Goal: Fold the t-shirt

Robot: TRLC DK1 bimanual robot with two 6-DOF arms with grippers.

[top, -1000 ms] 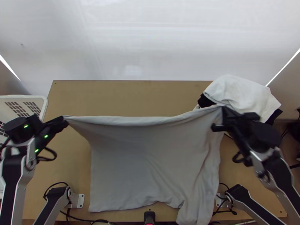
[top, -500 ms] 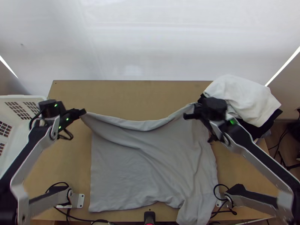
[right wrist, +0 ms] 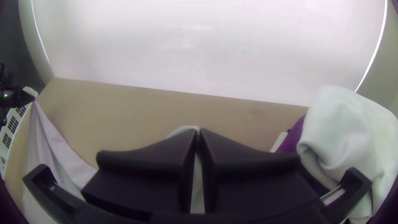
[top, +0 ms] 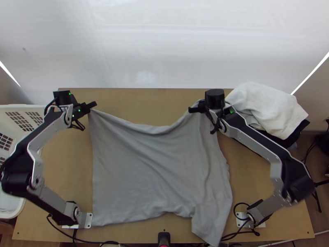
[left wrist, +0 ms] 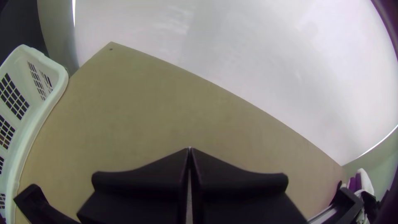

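Item, one grey T-shirt, spread over the middle of the bench, far edge drawn up and sagging between two held corners, slanting creases across the body, a flap at the near side toward the right arm's base. Item, two grippers: the left, jaws clenched on the shirt's far left corner; the right, jaws clenched on its far right part. Item, one white basket at the left; at the right, a white cloth atop a black cloth.
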